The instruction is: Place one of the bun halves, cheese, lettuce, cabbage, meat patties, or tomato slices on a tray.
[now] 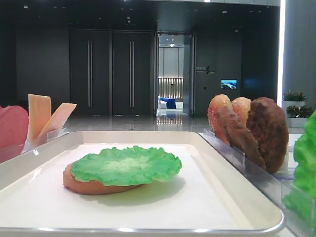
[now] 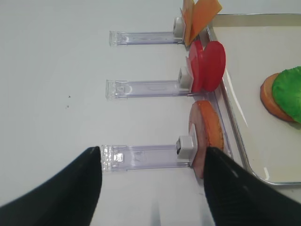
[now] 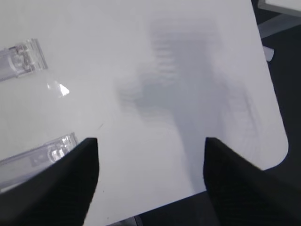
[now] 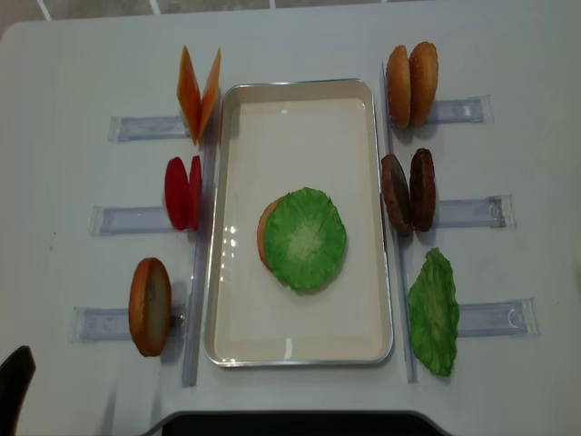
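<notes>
A white table point(image 4: 290, 36) carries a cream tray point(image 4: 300, 350) at its middle. Clear plastic rack strips point(image 4: 136, 127) lie directly on it, three along the left and three along the right of the tray, reaching outward toward the table's sides.

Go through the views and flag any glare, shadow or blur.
Low exterior view: the ruffled green lettuce leaf is sharp, with glare along the cream-white tray's near rim. Right wrist view: soft and blurry, a grey shadow on the white tabletop. Overhead view: small highlights on the tray liner. Left wrist view: evenly lit.
</notes>
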Robot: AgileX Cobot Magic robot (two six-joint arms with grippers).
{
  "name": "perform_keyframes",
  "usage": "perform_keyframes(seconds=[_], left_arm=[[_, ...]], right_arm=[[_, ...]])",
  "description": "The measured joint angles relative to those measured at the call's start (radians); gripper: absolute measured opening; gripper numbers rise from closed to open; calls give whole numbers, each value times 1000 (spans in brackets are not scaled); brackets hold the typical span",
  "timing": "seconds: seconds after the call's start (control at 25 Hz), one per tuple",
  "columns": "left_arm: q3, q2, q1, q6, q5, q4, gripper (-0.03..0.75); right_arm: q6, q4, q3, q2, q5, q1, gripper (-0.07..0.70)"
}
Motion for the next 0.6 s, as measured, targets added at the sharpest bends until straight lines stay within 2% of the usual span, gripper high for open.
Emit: perform_keyframes(seconds=[0.32, 0.6], left_arm=[[0, 0, 0, 0, 0, 0, 517], [0, 0, 0, 0, 0, 0, 517]], right_arm=[[-29, 69, 231, -450, 9, 0, 455], [-98, 118, 355, -657, 5, 0, 455]])
